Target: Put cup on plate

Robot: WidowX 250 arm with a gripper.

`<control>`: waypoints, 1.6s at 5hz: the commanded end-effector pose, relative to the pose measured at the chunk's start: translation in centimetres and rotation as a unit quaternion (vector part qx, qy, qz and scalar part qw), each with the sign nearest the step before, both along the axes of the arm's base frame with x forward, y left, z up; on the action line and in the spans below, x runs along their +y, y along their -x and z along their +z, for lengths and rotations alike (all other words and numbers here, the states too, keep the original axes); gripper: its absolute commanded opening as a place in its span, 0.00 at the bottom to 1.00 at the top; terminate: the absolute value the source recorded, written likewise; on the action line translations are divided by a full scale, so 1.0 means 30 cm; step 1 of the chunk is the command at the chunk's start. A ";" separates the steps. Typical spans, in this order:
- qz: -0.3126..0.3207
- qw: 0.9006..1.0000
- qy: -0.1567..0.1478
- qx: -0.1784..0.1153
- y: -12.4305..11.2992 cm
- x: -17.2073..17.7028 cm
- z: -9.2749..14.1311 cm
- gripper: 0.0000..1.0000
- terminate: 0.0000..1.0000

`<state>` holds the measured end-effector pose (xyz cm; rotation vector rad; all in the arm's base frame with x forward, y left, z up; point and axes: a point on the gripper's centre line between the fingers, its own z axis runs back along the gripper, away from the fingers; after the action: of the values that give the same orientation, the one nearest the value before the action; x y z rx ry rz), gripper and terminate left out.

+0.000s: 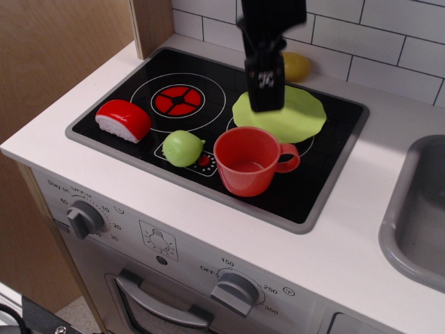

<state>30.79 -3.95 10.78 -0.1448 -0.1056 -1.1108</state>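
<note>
The red-orange translucent cup [250,161] stands upright on the black hob, handle pointing right, just in front of the plate. The light-green wavy-edged plate [300,113] lies flat on the right rear burner, with nothing on it. My black gripper [265,104] hangs from the top of the frame with its fingers pointing down over the plate's left part, just behind and above the cup's rim. It holds nothing. I see it side-on as one dark block, so the gap between its fingers is hidden.
A red-and-white half-round toy food [123,120] lies at the hob's left. A small green toy fruit [183,147] sits left of the cup. A yellow toy [299,66] rests by the tiled wall. A grey sink [417,209] is at the right, a wooden post [149,24] at the back left.
</note>
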 end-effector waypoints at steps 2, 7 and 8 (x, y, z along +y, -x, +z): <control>0.024 0.998 -0.034 -0.036 0.074 -0.079 -0.061 1.00 0.00; 0.064 0.996 -0.049 -0.026 0.044 -0.076 -0.117 0.00 0.00; 0.067 0.997 -0.041 -0.021 0.035 -0.076 -0.105 0.00 0.00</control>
<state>29.81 -7.22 6.34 -0.0556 -0.0613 -0.9792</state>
